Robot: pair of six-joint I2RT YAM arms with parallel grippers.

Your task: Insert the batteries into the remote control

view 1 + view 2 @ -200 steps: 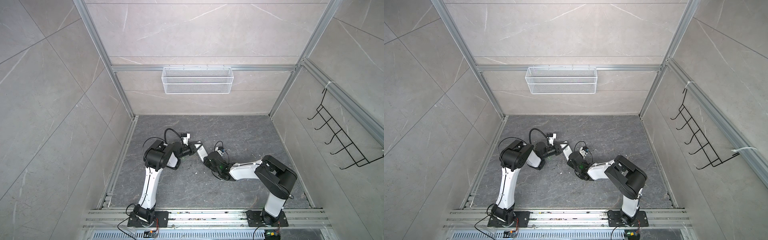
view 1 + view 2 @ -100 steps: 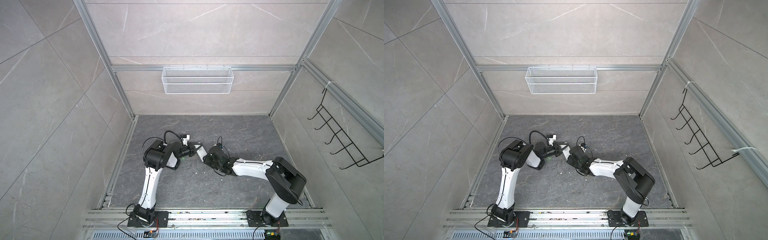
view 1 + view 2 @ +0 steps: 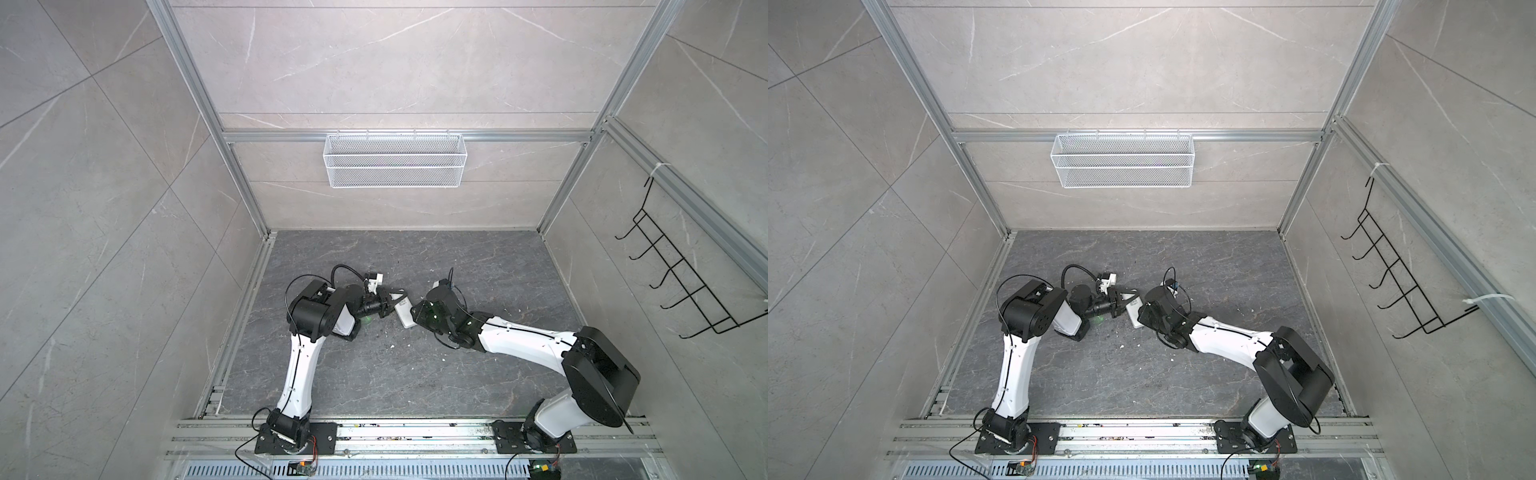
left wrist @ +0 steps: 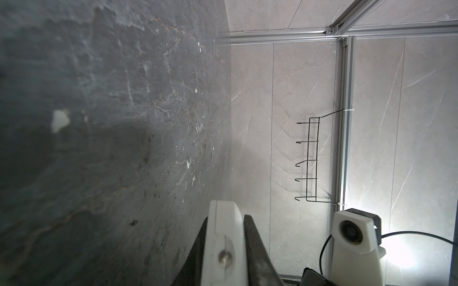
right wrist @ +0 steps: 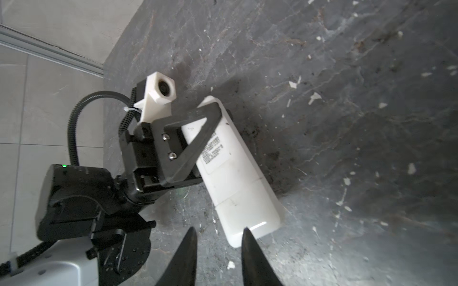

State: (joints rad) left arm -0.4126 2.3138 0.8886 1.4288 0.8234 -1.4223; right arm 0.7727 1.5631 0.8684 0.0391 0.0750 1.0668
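The left gripper (image 5: pixel 215 112) is clamped on the remote control (image 5: pixel 233 170). One black triangular finger (image 5: pixel 198 138) lies across the plain white back, over the printed label (image 5: pixel 214 151), and the other finger is hidden beneath. The left wrist view shows the remote edge-on, pinched between both fingers, with the dark stone surface (image 5: pixel 347 123) close alongside one of them. Whether the remote rests on that surface or hangs just off it cannot be told.

From this grip the remote runs out past the left gripper's fingertips towards the right gripper (image 5: pixel 218 231). The right gripper's two dark fingers stand apart, and bare surface shows between them. The remote's free end sits right at one fingertip (image 5: pixel 245 234), and contact there cannot be judged.

In both top views the remote (image 3: pixel 404 312) (image 3: pixel 1133 314) lies between the two wrists. It is just ahead of the left gripper (image 3: pixel 388 306), and the right gripper is hidden under its own wrist.

White flecks (image 5: pixel 314 97) are scattered over the surface beyond both grippers. The left arm's wrist camera (image 5: pixel 161 90) sits just behind its fingers.
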